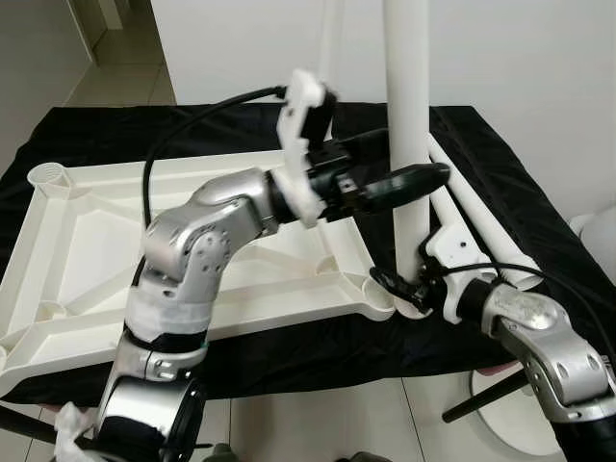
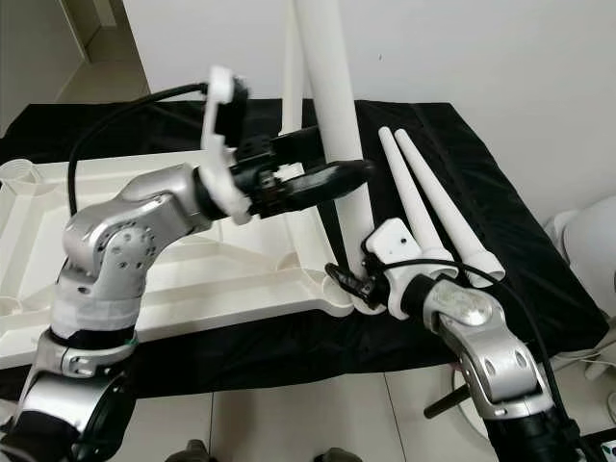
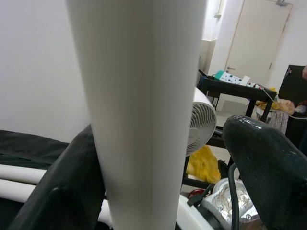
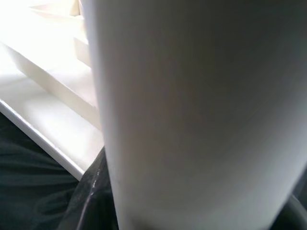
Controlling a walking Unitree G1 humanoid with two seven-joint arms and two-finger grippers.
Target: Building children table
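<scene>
A white table top (image 1: 96, 250) lies upside down on a black cloth. One white table leg (image 1: 409, 96) is held upright beside its near right corner socket (image 1: 385, 306). My left gripper (image 1: 414, 159) is open around this leg partway up, with one black finger in front and one behind; the left wrist view has the leg (image 3: 139, 120) between both fingers. Down at the foot of the leg, my right gripper (image 1: 409, 289) is shut on it. The leg (image 4: 192, 96) looms close in the right wrist view. A second leg (image 1: 332, 38) stands at the far right corner.
Two more white legs (image 2: 433, 202) lie side by side on the cloth, right of the table top. A round white stand base (image 1: 510, 423) sits on the tiled floor at the lower right. The wall is close behind the table.
</scene>
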